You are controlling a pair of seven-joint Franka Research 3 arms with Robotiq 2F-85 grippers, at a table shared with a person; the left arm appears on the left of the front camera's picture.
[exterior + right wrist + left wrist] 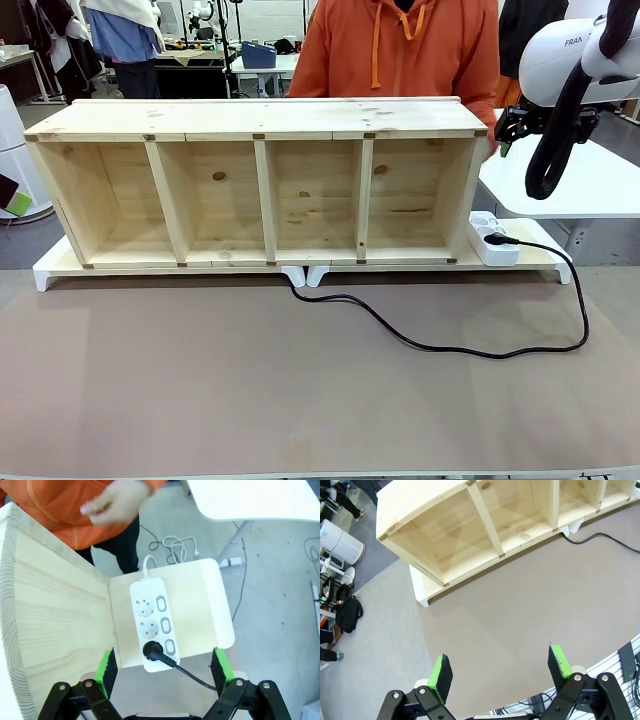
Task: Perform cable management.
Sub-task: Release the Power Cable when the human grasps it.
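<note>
The cable (450,349) is a thin black cord. It comes out from under the wooden shelf (260,190), loops across the brown table and rises at the right to its round plug (494,239). The plug (152,651) sits in the end socket of a white power strip (151,607). My right gripper (164,666) hangs open high above that plug, its green pads (107,666) on either side of it. In the front view my right gripper (507,135) is beside the shelf's upper right corner. Over the table's near left, my left gripper (500,667) is open and holds nothing; the cable (600,536) lies far off.
A person in an orange hoodie (400,50) stands behind the shelf, one hand (117,502) near its right end. The shelf rests on a white base (50,272). A white side table (590,185) stands at the right. The brown table surface (200,380) is bare on the left.
</note>
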